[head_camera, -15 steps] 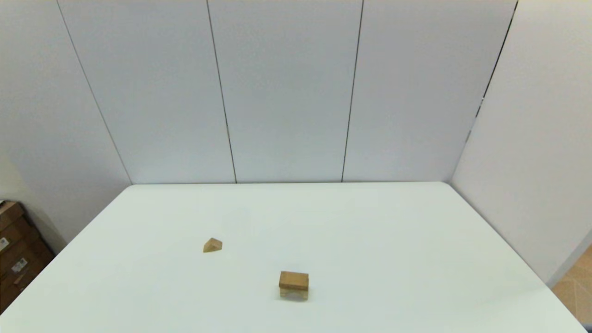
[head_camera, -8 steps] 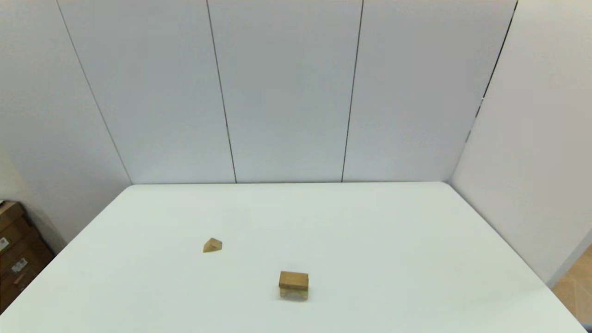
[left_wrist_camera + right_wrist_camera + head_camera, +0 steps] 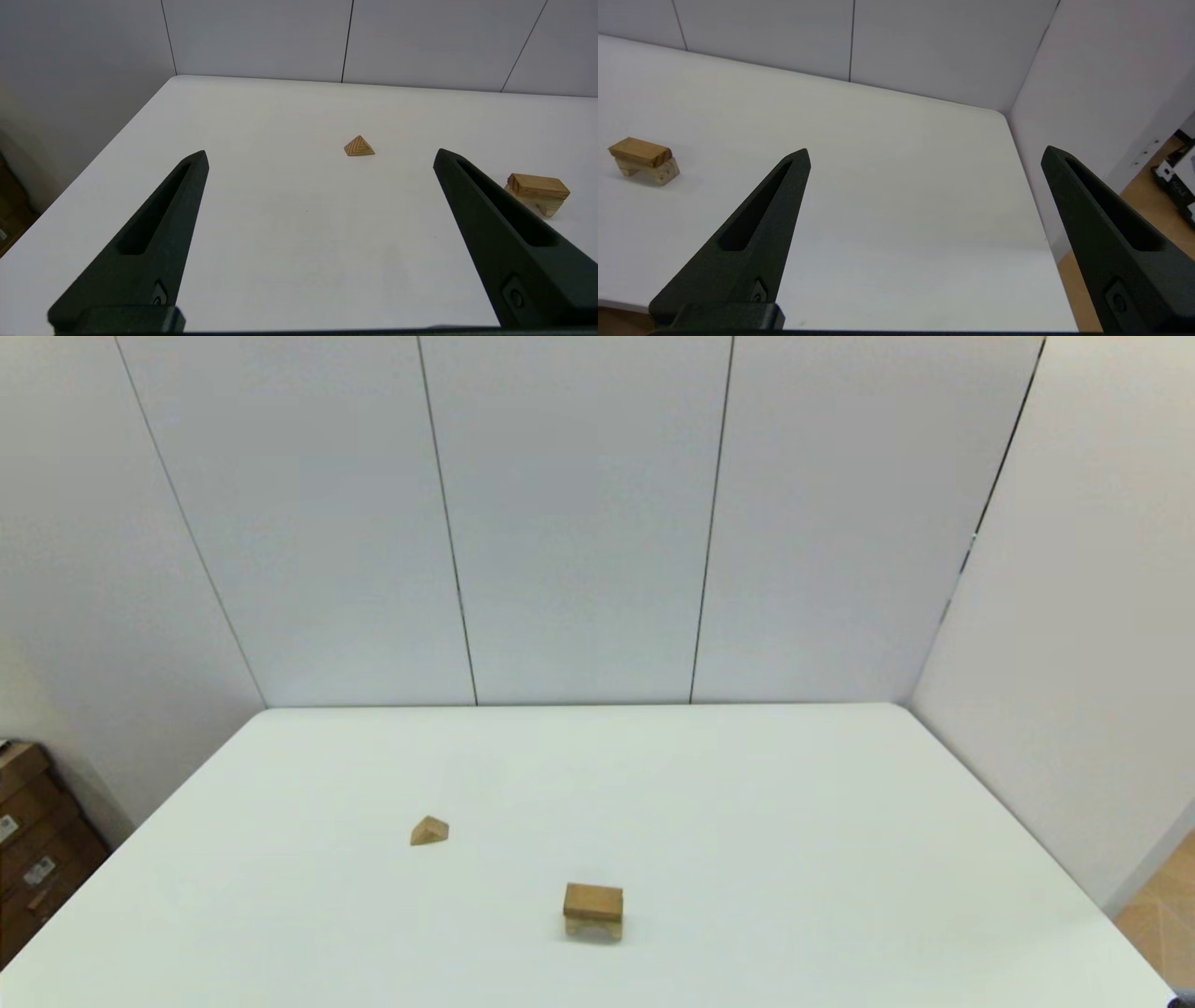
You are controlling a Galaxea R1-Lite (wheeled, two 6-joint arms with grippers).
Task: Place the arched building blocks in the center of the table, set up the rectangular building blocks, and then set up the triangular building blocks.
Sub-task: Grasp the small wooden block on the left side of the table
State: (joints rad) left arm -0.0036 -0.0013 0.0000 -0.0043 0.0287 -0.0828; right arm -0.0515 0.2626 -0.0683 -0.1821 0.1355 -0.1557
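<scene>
Left wrist view gives us our bearing: our left gripper (image 3: pixel 320 154) hangs parked over the near left part of the table (image 3: pixel 261 233), its two black fingers spread wide with nothing between them. Straight ahead of it, framed in that gap, lies the triangular block (image 3: pixel 359 146), alone on the white top, one striped end face turned towards us. Off towards the middle stands the stack: the rectangular block (image 3: pixel 537 185) lying flat on the arched block (image 3: pixel 542 204), whose legs rest on the table.

Our right gripper (image 3: pixel 924 154) is equally spread and empty, held over the near right part of the table, and sees only the stack, well off to its inner side.

From the head view, the triangular block (image 3: pixel 428 831) lies left of and beyond the stack (image 3: pixel 593 912). We judge the left arm nearer to it, so the remaining roof piece falls to that side.
</scene>
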